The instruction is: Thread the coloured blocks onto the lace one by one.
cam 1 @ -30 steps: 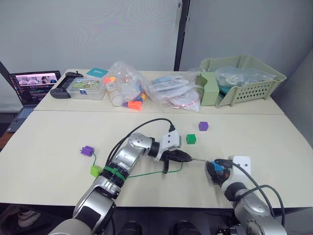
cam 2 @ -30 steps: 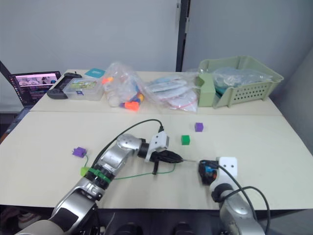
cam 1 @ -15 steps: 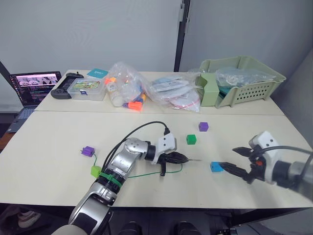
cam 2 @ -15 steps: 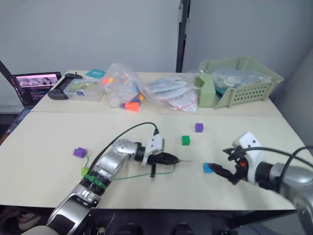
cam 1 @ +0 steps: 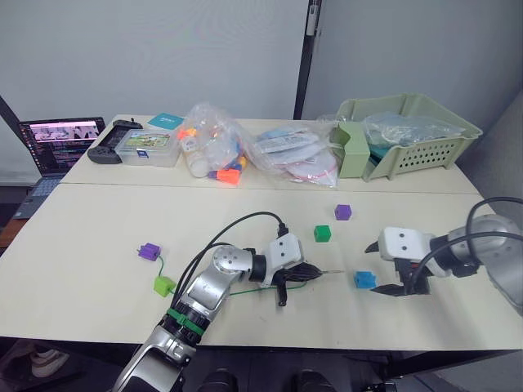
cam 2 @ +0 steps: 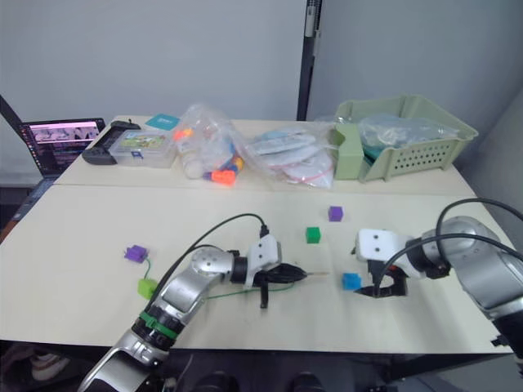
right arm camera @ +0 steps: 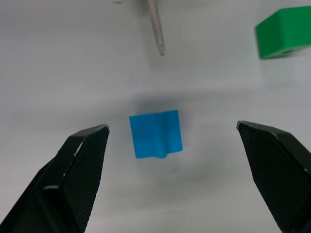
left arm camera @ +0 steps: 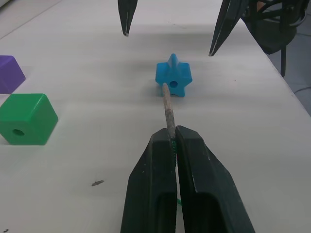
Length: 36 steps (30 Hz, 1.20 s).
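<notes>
On the robot's left side of the pale table (cam 1: pixel 98 237), a small purple block (cam 1: pixel 148 251) lies with a lime green block (cam 1: pixel 164 285) just nearer the table's front edge; the thin green cord of the lace (cam 1: pixel 245 287) runs from beside them toward the centre. The left arm reaches forward low over the table, elbow bent, forearm angled toward the robot's right. Its left gripper (left arm camera: pixel 171 145) is clenched on the lace just behind the stiff pointed tip (left arm camera: pixel 168 107), which juts out level with the table and aims at the hole of the small blue star-shaped block (left arm camera: pixel 173 78); tip and block are near but apart. Beyond the gripper lie a dark green cube (cam 1: pixel 321 233) and, farther still, a second purple cube (cam 1: pixel 342 212). The blue block rests on the table between the two grippers. The right arm comes in from the robot's right, forearm bent inward, and the right gripper (right arm camera: pixel 172 165) hovers over the blue block with its black fingers (right arm camera: pixel 80 170) spread wide to either side, touching nothing.
</notes>
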Motion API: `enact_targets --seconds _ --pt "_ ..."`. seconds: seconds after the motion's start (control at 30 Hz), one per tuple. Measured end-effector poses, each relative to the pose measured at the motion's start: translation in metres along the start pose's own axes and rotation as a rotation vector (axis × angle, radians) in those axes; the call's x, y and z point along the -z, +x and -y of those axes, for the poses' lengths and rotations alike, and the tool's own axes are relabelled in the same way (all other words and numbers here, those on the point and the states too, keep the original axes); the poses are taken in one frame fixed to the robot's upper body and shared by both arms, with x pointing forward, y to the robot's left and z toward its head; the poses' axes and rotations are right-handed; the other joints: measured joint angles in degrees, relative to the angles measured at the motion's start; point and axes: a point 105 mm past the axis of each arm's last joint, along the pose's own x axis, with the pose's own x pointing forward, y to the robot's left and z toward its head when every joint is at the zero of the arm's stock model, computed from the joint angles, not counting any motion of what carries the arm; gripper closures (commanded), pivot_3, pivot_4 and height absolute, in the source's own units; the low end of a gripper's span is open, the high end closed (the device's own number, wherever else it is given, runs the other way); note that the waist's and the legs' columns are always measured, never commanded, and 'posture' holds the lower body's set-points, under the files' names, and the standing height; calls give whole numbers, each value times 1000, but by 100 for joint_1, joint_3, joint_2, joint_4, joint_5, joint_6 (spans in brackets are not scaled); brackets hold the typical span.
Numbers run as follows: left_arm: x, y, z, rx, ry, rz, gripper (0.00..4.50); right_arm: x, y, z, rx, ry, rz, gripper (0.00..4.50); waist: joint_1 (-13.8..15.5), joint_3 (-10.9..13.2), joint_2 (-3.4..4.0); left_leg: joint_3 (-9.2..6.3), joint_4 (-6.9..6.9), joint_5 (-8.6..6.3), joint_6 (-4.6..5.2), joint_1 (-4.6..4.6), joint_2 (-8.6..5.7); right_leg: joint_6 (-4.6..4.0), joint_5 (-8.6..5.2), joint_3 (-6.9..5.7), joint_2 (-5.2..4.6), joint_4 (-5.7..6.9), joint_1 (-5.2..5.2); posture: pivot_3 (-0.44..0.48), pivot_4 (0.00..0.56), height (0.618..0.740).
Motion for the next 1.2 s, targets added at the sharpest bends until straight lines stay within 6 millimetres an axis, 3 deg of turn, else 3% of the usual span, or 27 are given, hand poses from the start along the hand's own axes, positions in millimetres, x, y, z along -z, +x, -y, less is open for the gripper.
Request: enact_targets --seconds 0.23,0.33,0.57,1.07,1.2 --pt "-3 3 3 -6 14 -1 4500 8 19 -4 -56 -25 -38 47 -10 -1 1 0 0 0 0 2 0 -2 1 1 0 2 -1 0 150 737" --pt "-2 5 4 -3 9 -8 4500 10 20 0 -48 -29 -54 840 -11 -1 1 -1 0 0 0 3 0 -2 2 1 -1 2 0 0 150 737" --pt "-2 10 8 14 13 -11 4500 8 25 1 -55 -32 -46 3182 -7 -1 1 -1 0 0 0 4 -1 -2 2 1 -1 3 1 0 150 737" --pt "5 11 2 6 9 -60 4500 0 25 -3 -72 -33 -41 3188 -9 -1 1 -1 0 0 0 4 -1 -2 2 0 -1 3 1 0 150 737" --pt "8 21 4 26 -2 -88 4500 1 26 -3 -64 -17 -43 3188 3 -1 1 -1 2 0 0 2 -3 -1 2 0 -2 3 1 0 150 737"
